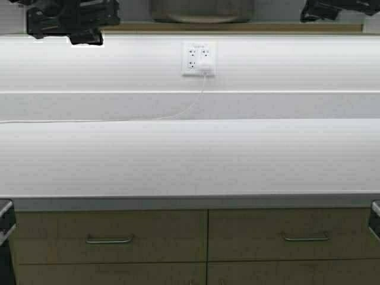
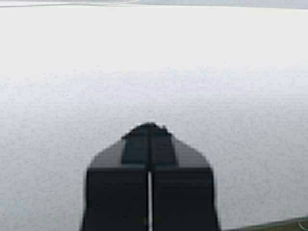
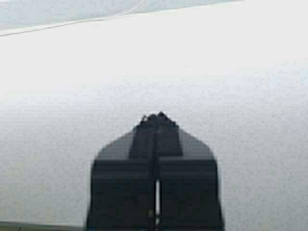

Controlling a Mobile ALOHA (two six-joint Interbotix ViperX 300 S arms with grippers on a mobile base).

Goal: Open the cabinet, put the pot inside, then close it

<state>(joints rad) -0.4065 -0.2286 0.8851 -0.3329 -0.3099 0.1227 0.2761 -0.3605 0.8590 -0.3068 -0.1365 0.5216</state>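
With the pot (image 1: 202, 10) sitting inside the open cabinet above the counter, both grippers, left (image 2: 149, 126) and right (image 3: 156, 115), are hovering with fingers together, so the opening step is done and the cabinet doors stand open.

White counter (image 1: 190, 157), tan drawers (image 1: 113, 234).
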